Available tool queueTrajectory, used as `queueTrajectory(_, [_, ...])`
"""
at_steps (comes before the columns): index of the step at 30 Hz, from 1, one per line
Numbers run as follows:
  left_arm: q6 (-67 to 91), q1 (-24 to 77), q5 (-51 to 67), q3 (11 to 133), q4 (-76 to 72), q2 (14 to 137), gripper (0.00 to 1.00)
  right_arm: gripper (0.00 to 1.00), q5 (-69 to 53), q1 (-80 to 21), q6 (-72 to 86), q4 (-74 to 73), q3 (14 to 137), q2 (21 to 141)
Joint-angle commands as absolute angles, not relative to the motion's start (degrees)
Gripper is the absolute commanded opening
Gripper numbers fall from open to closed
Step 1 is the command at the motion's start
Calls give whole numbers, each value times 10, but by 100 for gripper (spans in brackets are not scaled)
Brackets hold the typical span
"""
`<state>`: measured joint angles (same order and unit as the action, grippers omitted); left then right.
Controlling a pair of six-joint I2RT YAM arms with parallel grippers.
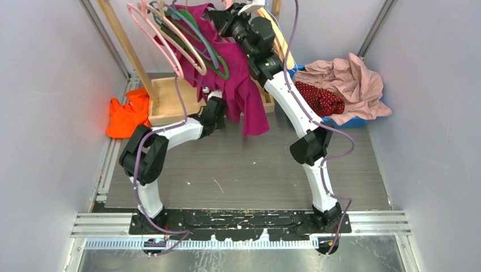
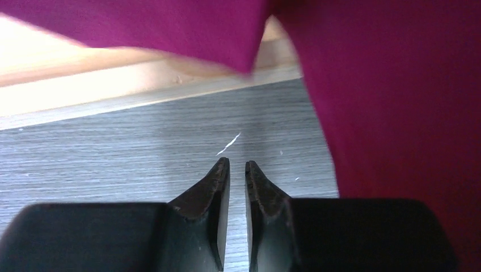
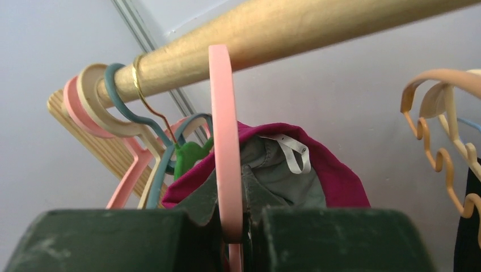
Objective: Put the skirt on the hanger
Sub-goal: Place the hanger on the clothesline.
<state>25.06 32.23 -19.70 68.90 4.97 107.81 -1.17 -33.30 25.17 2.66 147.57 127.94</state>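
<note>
The dark red skirt (image 1: 320, 97) with white dots lies in the blue bin (image 1: 356, 122) at the right, partly under a pale pink garment (image 1: 354, 79). My right gripper (image 3: 230, 190) is raised at the wooden rail (image 3: 317, 25) and shut on the hook of a thin pink hanger (image 3: 221, 113), which is in front of the rail. In the top view this gripper (image 1: 227, 20) is at the rack top. My left gripper (image 2: 237, 164) is low over the grey table by the rack base. Its jaws are almost together and hold nothing. Neither gripper touches the skirt.
A plain magenta garment (image 1: 244, 85) hangs from the pink hanger in my right gripper, beside my left gripper and fills the right of the left wrist view (image 2: 397, 102). Several other hangers, pink, tan, blue and green, hang on the rail (image 3: 122, 113). An orange cloth (image 1: 127, 116) lies at the left. The wooden rack base (image 1: 164, 102) is to the right of it.
</note>
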Motion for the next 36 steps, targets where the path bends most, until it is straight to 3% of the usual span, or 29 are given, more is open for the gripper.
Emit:
queueTrajectory(1, [235,320,-227,689,-6,1033,19,1,7,-327,244,109,1461,1218])
queueTrajectory(10, [233,303,-278,769,-2,1089,32,1,2,-323,230,89,1495,1215])
queueTrajectory(36, [245,263,-251,964,84,1277,28,1,-20,-284,262,153,1492,1217])
